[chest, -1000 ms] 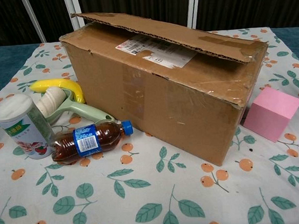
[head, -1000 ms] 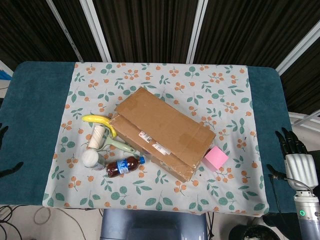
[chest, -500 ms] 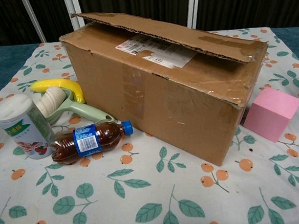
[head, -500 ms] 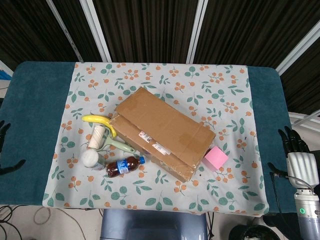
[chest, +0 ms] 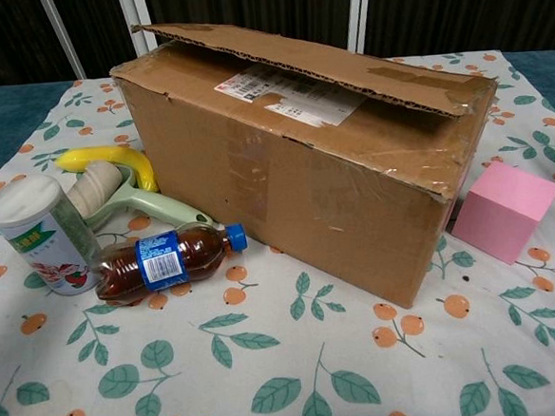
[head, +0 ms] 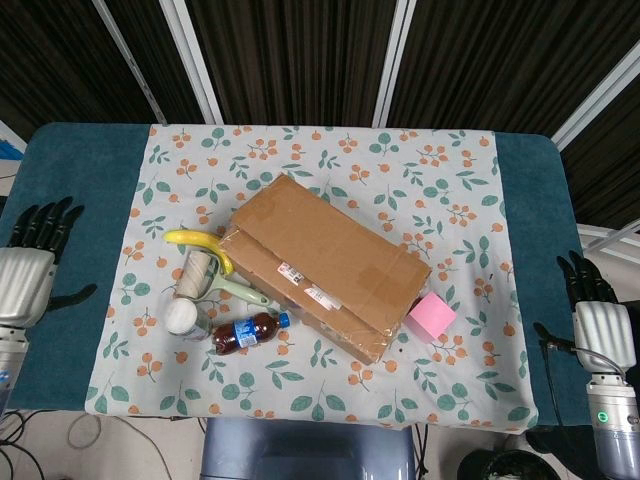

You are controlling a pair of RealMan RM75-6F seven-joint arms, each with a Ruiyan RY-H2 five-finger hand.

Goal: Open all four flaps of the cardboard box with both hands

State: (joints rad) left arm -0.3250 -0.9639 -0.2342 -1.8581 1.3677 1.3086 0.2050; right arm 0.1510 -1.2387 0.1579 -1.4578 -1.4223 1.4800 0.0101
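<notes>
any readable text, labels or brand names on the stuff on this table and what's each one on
No text here can be read.
Cardboard box: white shipping labels on top, print too small to read.
Bottle: blue label with white marks, too blurred to read.
Canister: green and white label with red picture, no legible words.
Pink block: no text visible.

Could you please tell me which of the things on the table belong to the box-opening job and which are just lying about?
Belonging to the job:
cardboard box, flaps closed
left robot hand, open, at the table's edge
right robot hand, open, at the opposite edge

Just lying about:
banana
lint roller
white-capped canister
cola bottle
pink cube
</notes>
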